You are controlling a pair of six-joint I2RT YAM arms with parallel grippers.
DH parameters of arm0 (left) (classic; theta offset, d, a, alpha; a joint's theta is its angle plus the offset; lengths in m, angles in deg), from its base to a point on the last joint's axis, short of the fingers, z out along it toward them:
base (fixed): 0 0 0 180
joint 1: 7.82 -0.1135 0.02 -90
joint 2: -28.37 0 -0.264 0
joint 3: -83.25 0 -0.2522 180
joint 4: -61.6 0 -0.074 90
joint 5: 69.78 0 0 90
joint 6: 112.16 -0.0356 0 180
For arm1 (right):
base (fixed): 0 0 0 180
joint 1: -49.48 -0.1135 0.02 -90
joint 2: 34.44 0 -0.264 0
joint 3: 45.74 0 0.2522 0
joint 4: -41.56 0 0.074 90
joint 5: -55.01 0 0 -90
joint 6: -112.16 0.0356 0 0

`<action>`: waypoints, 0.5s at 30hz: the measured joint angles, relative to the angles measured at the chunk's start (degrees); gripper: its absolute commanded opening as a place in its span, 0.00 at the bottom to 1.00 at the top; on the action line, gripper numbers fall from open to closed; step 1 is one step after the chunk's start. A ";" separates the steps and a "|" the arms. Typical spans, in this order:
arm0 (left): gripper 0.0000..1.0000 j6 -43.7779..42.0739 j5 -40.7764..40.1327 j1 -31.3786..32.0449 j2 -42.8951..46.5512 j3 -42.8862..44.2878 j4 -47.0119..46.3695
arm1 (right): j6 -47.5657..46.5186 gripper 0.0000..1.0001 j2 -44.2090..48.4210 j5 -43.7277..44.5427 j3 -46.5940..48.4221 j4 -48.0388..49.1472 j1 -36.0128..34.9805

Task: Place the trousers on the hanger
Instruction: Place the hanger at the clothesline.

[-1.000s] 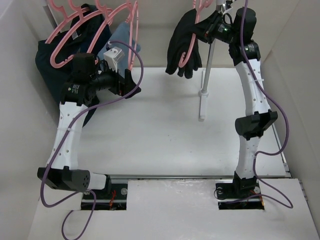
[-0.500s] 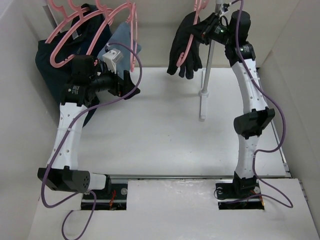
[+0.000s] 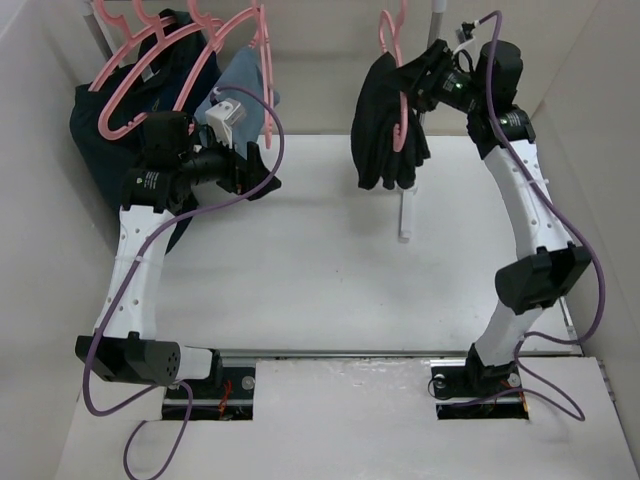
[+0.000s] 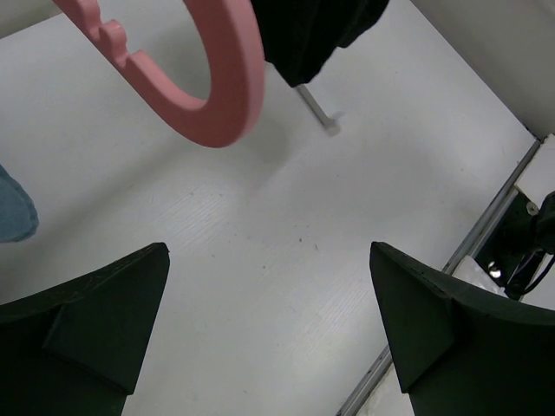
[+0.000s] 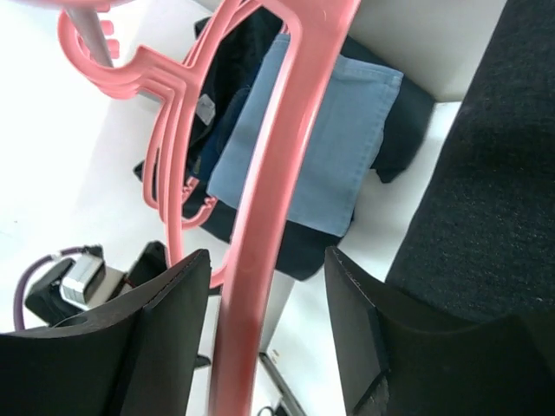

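Note:
The black trousers (image 3: 383, 125) hang folded over a pink hanger (image 3: 401, 110), whose hook (image 3: 388, 28) is up at the rack stand's top. My right gripper (image 3: 428, 72) is beside the hanger's upper part. In the right wrist view its jaws (image 5: 267, 253) stand apart with the hanger's pink arm (image 5: 269, 199) between them, close to the left finger (image 5: 165, 329); the trousers (image 5: 486, 173) fill the right side. My left gripper (image 3: 262, 165) is open and empty over the table, also shown in its wrist view (image 4: 269, 321), with the trousers' lower end (image 4: 312, 30) at the top.
Several spare pink hangers (image 3: 150, 60) hang at the back left over a dark navy garment (image 3: 100, 120) and a light blue cloth (image 3: 240, 85). The grey rack post (image 3: 405, 205) stands behind the trousers. White walls enclose the table.
The right arm swung its elbow out to the right and carried hanger and trousers towards the rack post. The trousers now hang straight and lower. The left arm has not moved.

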 measured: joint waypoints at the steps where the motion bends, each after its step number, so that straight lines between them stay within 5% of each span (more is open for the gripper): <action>1: 1.00 0.02 0.15 0.00 0.00 0.00 -0.02 | -0.61 0.61 1.40 0.17 -1.60 0.20 0.24; 7: 1.00 0.04 0.90 0.00 0.00 0.00 0.00 | -3.93 0.67 7.02 1.29 -7.26 -0.48 1.84; 15: 1.00 0.04 1.33 -0.79 0.02 -0.52 -0.02 | -10.69 1.00 12.57 4.70 -10.91 -6.67 2.69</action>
